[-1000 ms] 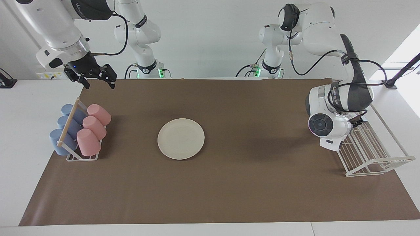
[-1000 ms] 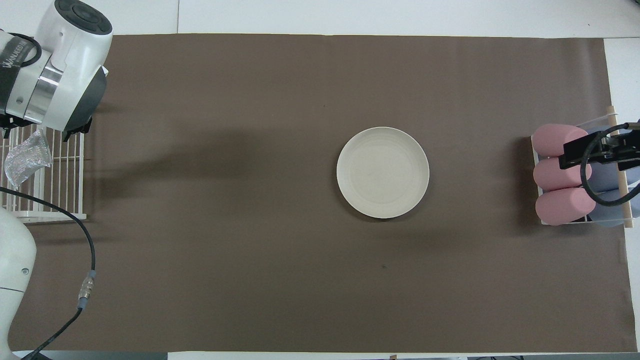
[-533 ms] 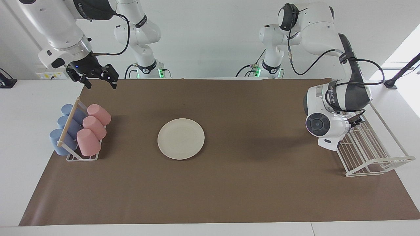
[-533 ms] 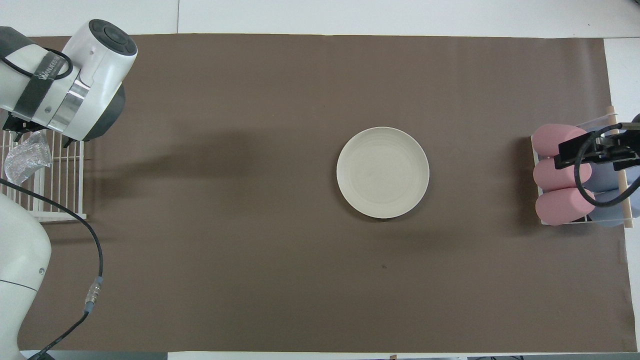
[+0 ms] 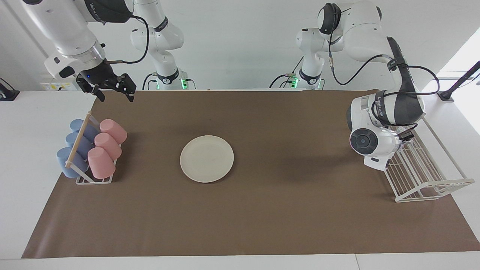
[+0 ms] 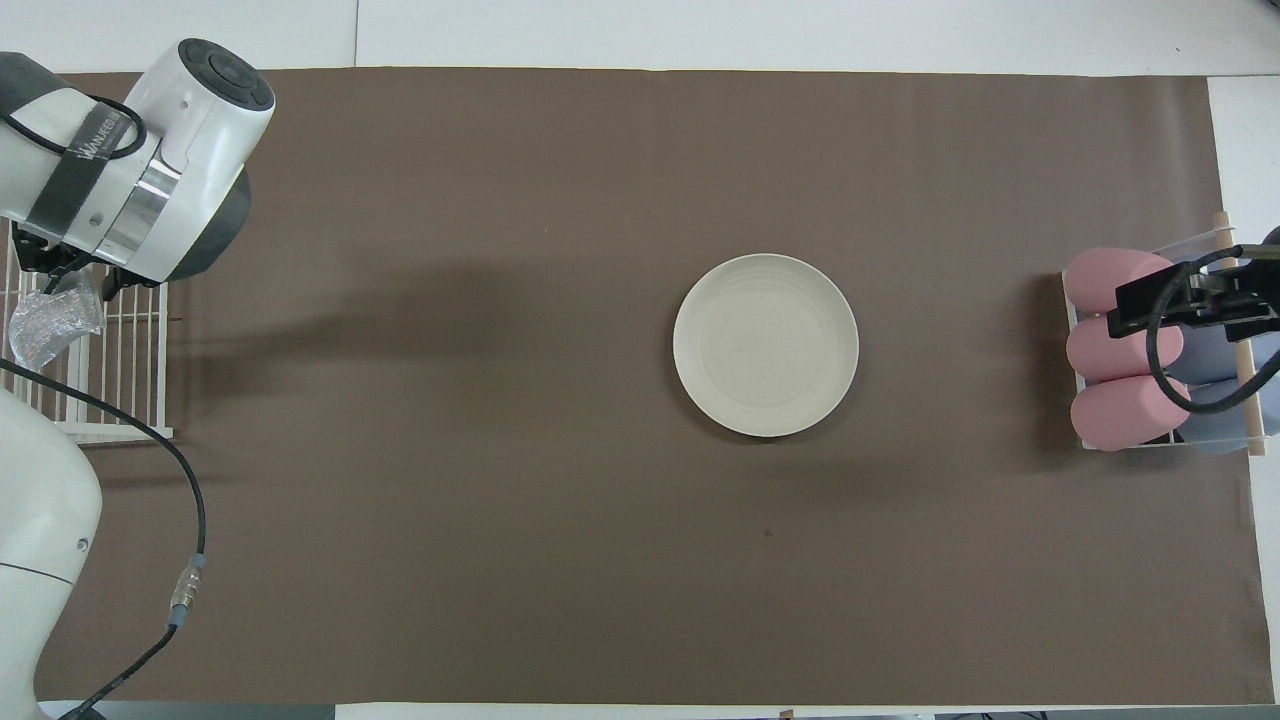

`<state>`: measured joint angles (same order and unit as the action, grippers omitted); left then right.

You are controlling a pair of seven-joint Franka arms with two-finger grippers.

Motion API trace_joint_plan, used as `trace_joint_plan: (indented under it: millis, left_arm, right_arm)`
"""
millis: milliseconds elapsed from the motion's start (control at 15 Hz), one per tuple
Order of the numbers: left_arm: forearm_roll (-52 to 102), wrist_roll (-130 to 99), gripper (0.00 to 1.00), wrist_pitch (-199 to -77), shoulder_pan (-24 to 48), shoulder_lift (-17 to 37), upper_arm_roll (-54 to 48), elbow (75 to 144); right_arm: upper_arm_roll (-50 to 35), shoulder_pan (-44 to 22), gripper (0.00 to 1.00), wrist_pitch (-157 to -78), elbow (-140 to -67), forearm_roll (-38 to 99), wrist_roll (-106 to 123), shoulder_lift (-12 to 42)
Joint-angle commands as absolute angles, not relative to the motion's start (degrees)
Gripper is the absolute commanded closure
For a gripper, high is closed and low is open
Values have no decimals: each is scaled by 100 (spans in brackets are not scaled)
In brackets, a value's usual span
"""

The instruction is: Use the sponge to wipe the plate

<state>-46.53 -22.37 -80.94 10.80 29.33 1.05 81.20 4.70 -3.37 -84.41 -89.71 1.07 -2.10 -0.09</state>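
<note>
The right gripper (image 5: 114,95) hangs in the air at the right arm's end of the table, its two fingers spread wide and holding nothing. Seen from above, it is over the cup rack (image 5: 93,180). That rack holds three pink cups (image 5: 107,144) lying on their sides, and blue cups (image 5: 77,144) beside them. A wooden bar (image 5: 78,140) runs across the top between the two rows.

The plate (image 5: 206,158), round and cream-white, lies flat and bare about mid-table on the brown mat (image 5: 285,210). It is well apart from both racks and both grippers.

At the left arm's end of the table stands a white wire rack (image 5: 423,180). The left arm bends down over the end of this rack that is farther from the robots. The left gripper (image 6: 70,280) is low over the rack, mostly hidden under the wrist. The sponge (image 6: 50,320), silvery and glittery, sits on the rack's wires with its upper end right at the gripper. Whether that gripper is closed on the sponge cannot be told.
</note>
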Motion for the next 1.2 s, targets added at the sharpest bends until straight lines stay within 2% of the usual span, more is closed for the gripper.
trace_joint_plan:
  millis: [0, 200, 333, 600, 867, 933, 1000, 1133]
  left_arm:
    - [-4650, -2259, 100, -8059, 1072, 2663, 114, 8244]
    - [-4151, -2241, 100, -8033, 1063, 2488, 123, 8113]
    - [-3300, -2241, 100, -7981, 1055, 2269, 202, 7893]
    - [-1316, -2311, 100, -7550, 1028, 2180, 211, 7332]
    - [1418, -2312, 100, -7725, 231, 1802, 220, 7330]
    - [2059, -2303, 100, -7926, -15, 1776, 211, 7391]
    - [2535, -2285, 100, -8154, -192, 1636, 211, 7740]
    - [3502, -2259, 100, -8821, -264, 1154, 211, 8784]
  right_arm:
    - [448, -334, 0, -8402, -8974, 176, -360, -62]
    - [448, -334, 0, -8402, -8974, 176, -369, -62]
    - [439, -334, 0, -8402, -8974, 185, -474, -61]
    - [352, -334, 0, -8324, -8938, 193, -843, -61]
    - [246, -334, 0, -8121, -8947, 185, -1843, -158]
    - [203, -334, 0, -8121, -8947, 185, -2142, -158]
    - [176, -334, 0, -8112, -8956, 202, -2466, -167]
    - [106, -334, 0, -8112, -8965, 202, -2767, -167]
